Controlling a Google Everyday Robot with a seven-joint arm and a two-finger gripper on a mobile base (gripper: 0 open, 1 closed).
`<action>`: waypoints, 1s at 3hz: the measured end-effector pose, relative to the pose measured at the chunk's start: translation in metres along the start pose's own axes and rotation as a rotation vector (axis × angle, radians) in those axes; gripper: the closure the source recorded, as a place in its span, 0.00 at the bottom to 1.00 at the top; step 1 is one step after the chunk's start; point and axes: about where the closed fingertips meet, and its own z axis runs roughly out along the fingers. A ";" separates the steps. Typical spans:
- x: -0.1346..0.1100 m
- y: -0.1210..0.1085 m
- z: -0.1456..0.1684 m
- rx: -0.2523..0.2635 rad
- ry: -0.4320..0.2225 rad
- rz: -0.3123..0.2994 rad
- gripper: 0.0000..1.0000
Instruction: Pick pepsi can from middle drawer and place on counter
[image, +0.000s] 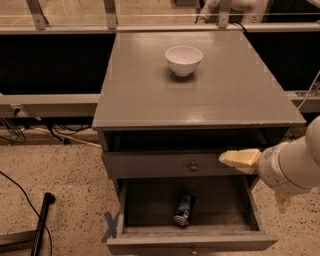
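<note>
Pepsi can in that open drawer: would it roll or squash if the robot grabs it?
The pepsi can seems to lie on its side in the open drawer, so a nudge would probably roll it. Its thin metal likely dents under a hard squeeze. The gripper hovers above the drawer's right side, clear of the can.

Robot lab or test bay, not a home: lone grey cabinet (150, 163) on speckled floor (60, 175), loose cables (56, 133), blue tape mark (111, 225) (beside the open drawer (150, 205)), metal railing (111, 11) behind. Gripper (238, 158) at the cabinet's right front.
</note>
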 end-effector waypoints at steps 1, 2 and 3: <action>-0.013 -0.003 0.050 0.098 -0.146 -0.005 0.00; -0.036 -0.001 0.101 0.184 -0.226 -0.075 0.00; -0.051 0.005 0.140 0.210 -0.234 -0.130 0.00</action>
